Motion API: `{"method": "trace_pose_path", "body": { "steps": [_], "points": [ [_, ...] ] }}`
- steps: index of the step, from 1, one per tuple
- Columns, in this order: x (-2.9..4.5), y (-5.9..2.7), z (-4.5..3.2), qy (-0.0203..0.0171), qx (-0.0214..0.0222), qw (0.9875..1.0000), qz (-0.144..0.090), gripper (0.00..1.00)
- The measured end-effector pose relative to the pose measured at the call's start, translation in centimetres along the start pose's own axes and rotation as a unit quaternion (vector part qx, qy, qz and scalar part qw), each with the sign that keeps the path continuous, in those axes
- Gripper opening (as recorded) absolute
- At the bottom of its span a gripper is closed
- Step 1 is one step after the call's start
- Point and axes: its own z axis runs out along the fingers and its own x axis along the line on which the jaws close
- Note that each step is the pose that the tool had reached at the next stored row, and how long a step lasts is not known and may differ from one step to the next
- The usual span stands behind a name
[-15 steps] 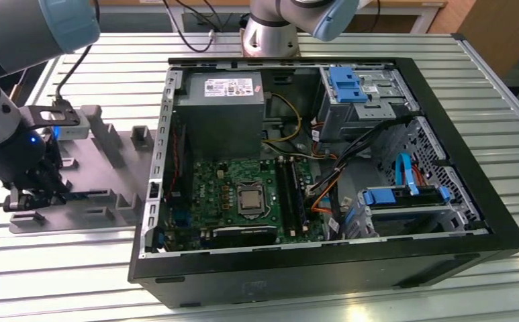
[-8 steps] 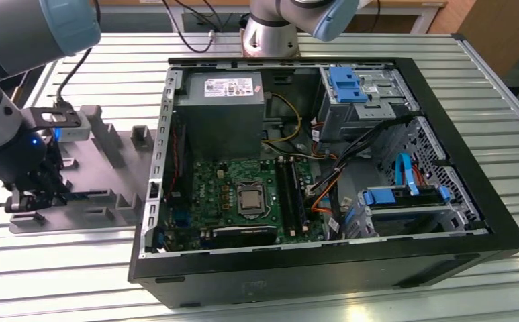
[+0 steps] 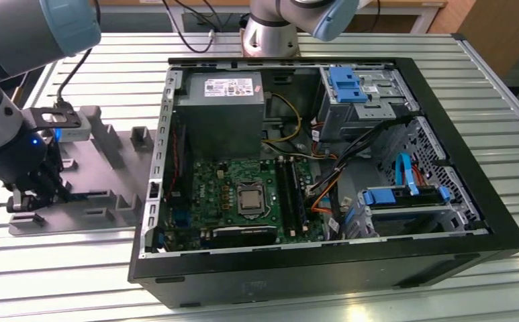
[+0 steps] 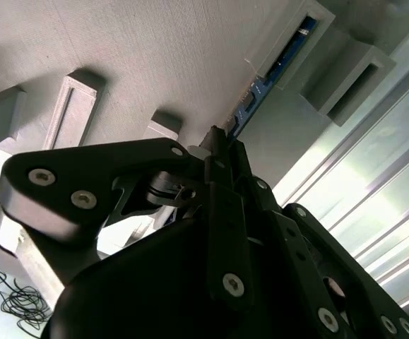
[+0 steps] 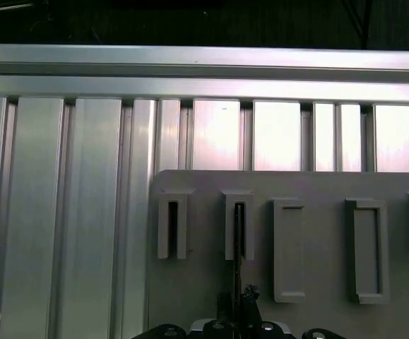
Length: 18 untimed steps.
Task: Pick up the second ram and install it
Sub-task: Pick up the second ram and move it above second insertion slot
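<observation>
Grey slotted holder [image 3: 89,168] on the counter [image 3: 62,282] is carrying the second ram [image 4: 261,88] on edge in one slot (a thin blue board) — the end effector [image 4: 218,138], pointing down, is pinching it narrowly.

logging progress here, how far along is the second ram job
Done: the black gripper is down at the grey slotted holder plate beside the open black computer case. In hand: it sits right at the thin blue-green ram stick, standing on edge in a holder slot; a grip can't be confirmed. Left: the stick isn't lifted or seated on the green motherboard.
</observation>
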Motion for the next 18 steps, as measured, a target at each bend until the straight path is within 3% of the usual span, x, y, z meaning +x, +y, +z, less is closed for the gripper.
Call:
{"method": "trace_pose_path", "body": {
  "steps": [12,18],
  "points": [
    [0.00,0.00,0.01,-0.0003,0.0002,1.0000,0.007,0.18],
    [0.00,0.00,0.01,-0.0003,0.0002,1.0000,0.007,0.14]
  ]
}}
